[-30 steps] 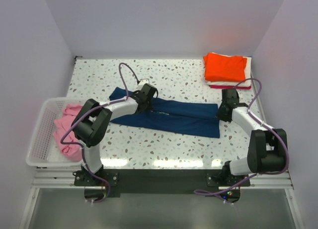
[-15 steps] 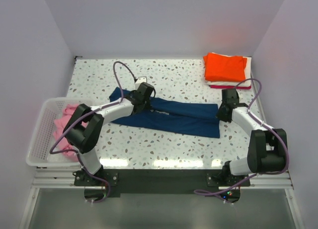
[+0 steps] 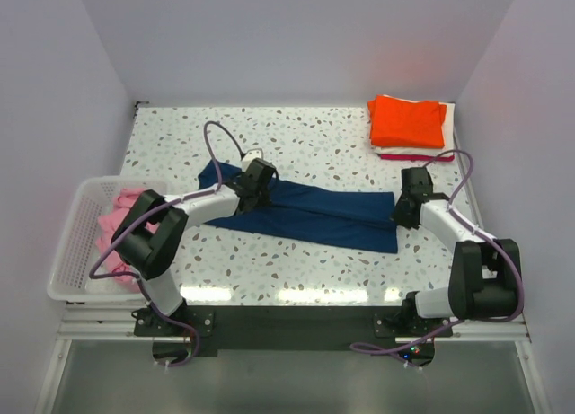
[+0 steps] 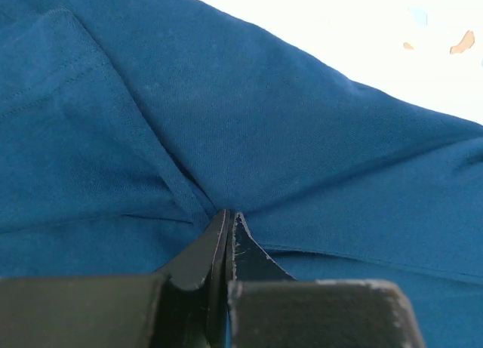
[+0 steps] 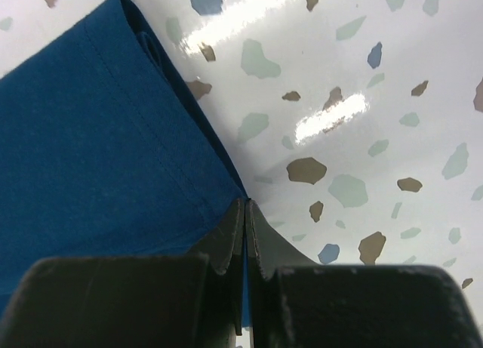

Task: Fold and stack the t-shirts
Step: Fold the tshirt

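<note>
Your left gripper: jaws pinched together on a pucker of the navy t-shirt, near its left end. Your right gripper: jaws pressed together on that shirt's right hem. The shirt lies as a long band across mid-table.

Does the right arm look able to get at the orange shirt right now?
Probably yes: only tabletop lies between the right tool and the orange shirt, though the tool is shut on the edge of the navy shirt.
</note>
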You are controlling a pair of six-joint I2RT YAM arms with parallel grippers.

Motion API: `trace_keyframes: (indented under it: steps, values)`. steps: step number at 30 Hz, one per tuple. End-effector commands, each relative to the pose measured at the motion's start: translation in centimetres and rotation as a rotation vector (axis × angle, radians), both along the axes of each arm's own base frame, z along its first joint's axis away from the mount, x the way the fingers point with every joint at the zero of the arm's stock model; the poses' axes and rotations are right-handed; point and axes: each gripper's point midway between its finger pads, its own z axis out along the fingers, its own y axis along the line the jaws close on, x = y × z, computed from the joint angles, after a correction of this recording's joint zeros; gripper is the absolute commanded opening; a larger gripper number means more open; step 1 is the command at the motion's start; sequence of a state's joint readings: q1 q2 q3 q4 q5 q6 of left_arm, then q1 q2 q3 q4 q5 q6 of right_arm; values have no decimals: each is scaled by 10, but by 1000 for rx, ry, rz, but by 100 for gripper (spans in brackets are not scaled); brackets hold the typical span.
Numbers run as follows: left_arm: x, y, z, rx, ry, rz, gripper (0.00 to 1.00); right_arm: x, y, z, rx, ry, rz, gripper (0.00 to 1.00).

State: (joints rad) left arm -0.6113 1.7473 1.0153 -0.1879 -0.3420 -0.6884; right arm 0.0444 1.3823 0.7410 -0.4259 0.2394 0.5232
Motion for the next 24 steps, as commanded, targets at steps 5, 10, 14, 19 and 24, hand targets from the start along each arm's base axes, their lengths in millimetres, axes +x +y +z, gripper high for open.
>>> trace_keyframes:
  steps: [5, 10, 14, 19, 24]
  values:
    - [6, -8, 15, -49, -48, 0, 5, -3, 0, 2, 29, -31, -33, 12]
    - [10, -9, 45, -71, -98, 1, 35, 3, 0, 36, 24, -84, -13, 33]
    - [11, -6, 74, -94, -143, 15, 40, 11, 6, 69, 19, -158, 56, 40]
    - [19, 27, 86, -120, -149, 158, 33, 33, 46, 75, -10, -160, 224, 50]
    - [39, 65, 64, -131, -81, 276, 32, 54, 83, 66, -27, -133, 359, 50]
